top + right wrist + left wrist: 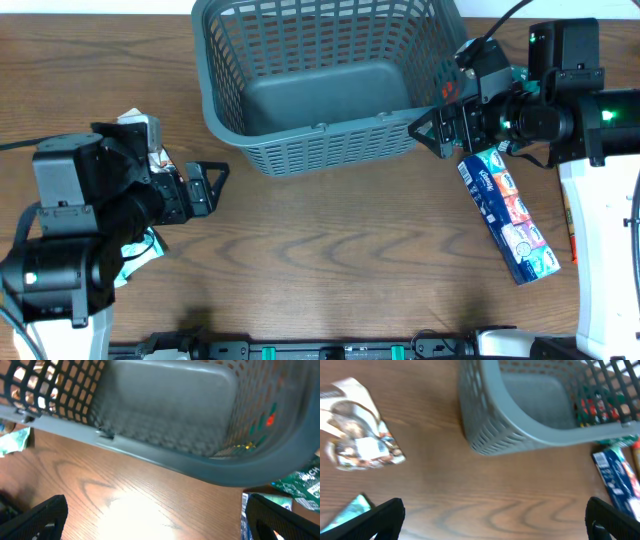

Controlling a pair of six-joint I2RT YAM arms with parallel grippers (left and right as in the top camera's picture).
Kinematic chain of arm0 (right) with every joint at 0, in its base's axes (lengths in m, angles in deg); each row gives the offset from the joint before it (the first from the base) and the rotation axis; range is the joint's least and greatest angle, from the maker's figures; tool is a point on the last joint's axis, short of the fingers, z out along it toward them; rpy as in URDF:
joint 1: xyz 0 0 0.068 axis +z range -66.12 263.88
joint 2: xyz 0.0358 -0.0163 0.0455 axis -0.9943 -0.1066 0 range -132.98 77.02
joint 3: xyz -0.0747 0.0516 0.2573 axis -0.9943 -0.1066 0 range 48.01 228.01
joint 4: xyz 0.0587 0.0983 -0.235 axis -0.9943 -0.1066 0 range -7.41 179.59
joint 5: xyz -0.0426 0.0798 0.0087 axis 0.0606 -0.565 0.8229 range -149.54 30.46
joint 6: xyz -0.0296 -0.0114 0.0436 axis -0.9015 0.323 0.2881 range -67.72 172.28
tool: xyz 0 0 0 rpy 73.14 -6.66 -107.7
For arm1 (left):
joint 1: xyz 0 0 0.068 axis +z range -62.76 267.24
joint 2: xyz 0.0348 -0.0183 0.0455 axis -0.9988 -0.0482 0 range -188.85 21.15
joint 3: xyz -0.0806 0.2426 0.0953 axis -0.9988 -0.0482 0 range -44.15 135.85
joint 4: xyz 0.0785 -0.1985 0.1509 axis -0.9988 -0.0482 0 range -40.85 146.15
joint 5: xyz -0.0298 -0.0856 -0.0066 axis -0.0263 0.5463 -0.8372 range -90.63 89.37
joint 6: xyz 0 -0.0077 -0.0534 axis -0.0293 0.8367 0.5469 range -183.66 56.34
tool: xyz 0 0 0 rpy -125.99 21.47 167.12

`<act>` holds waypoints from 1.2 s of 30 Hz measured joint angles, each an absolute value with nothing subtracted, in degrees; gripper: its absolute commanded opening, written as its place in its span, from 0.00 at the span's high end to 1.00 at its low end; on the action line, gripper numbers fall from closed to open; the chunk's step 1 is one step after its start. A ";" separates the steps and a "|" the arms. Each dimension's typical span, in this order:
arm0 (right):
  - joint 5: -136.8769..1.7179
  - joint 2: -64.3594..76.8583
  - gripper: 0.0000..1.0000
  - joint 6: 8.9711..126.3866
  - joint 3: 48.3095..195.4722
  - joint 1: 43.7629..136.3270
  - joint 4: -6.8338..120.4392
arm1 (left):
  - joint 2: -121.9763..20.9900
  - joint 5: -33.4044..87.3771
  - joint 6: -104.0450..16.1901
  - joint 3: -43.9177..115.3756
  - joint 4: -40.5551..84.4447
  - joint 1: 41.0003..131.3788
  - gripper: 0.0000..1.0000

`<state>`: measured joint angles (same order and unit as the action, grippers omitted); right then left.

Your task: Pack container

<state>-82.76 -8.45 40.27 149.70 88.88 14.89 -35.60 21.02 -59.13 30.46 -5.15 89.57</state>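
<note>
**Flanking the basket, both claws spread**

At the left of the overhead view, a crumpled silvery packet [140,130] lies on the wooden table [330,260]. A teal packet [143,250] peeks out lower down in the frame. Just right of them my left claw [218,188] hangs over bare wood, its fingers wide apart and gripping nothing. The grey basket [330,140] sits upright at top centre, its lattice walls and solid floor in plain sight. My right claw [428,138] is just off the basket's lower right corner, fingers likewise spread with nothing between them. Right of it a long blue pack [505,215] lies slanted on the table, running toward the lower right of the frame.
</note>
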 measured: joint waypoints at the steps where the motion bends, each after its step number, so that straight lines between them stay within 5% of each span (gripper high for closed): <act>1: -82.96 -8.43 0.01 39.64 149.70 89.12 14.74 | -35.90 21.92 -59.13 30.46 -5.37 89.57 0.01; 21: -83.55 -8.43 0.01 26.92 149.92 94.25 10.48 | -40.54 32.52 -61.95 30.46 -3.09 81.72 0.02; 36: -76.68 -8.43 0.01 29.91 149.97 94.27 10.54 | -45.32 27.60 -45.53 30.48 -2.76 81.44 0.01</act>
